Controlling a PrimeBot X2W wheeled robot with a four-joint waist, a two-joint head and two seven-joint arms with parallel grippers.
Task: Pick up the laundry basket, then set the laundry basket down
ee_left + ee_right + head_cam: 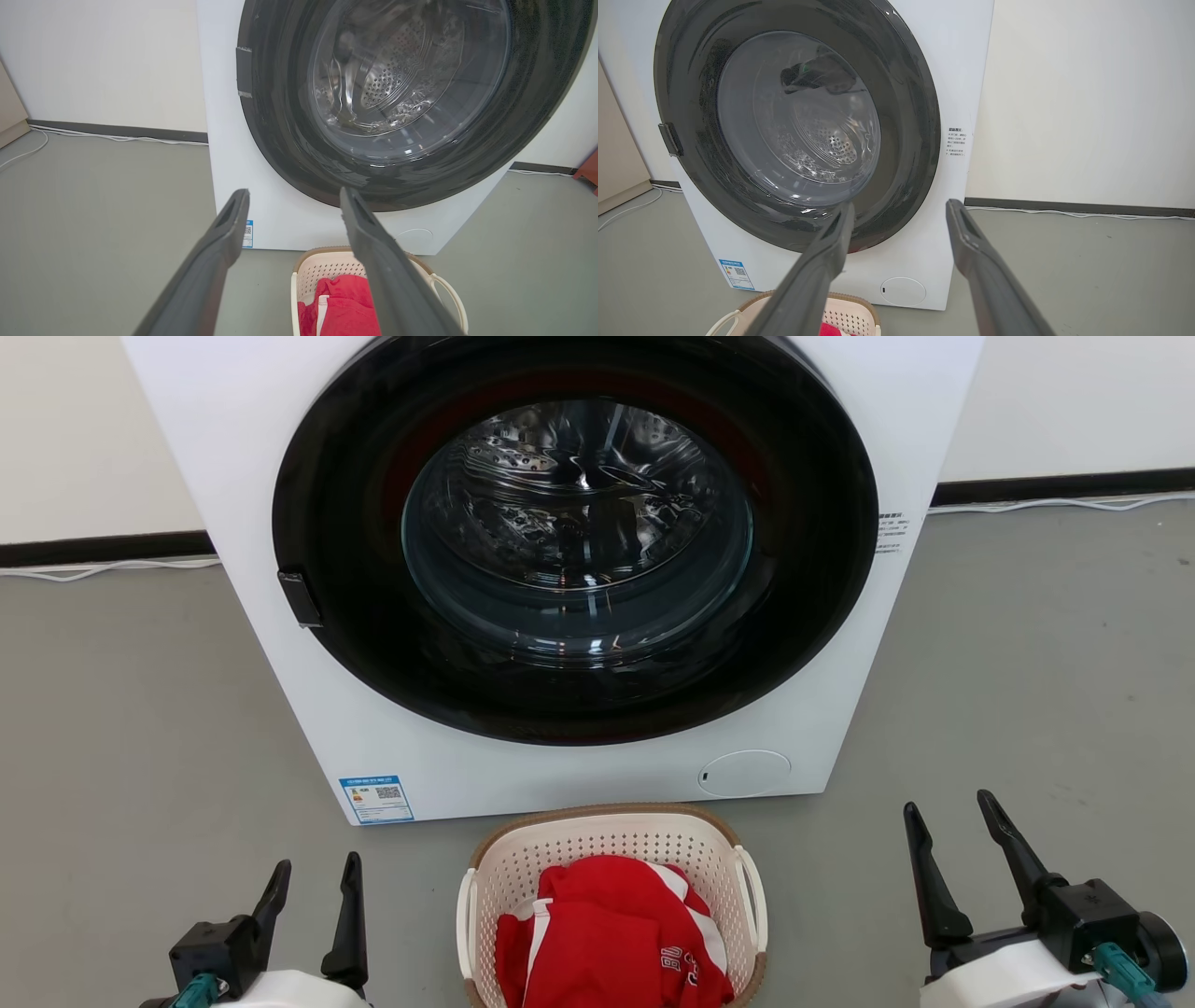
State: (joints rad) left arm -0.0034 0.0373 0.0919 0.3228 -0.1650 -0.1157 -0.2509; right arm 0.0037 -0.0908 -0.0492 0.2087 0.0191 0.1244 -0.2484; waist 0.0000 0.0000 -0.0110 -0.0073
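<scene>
We see the laundry basket (611, 840) between our left end effector (316, 870) and right end effector (947, 805), touching neither; both are spread and empty.

The left jaws stood wide open and empty at the lower left of the head view, dark fingers (349, 924) pointing up from a pale wrist (280, 991). The right jaws, at the lower right, were equally spread and empty, their tips leaning slightly leftward.
</scene>
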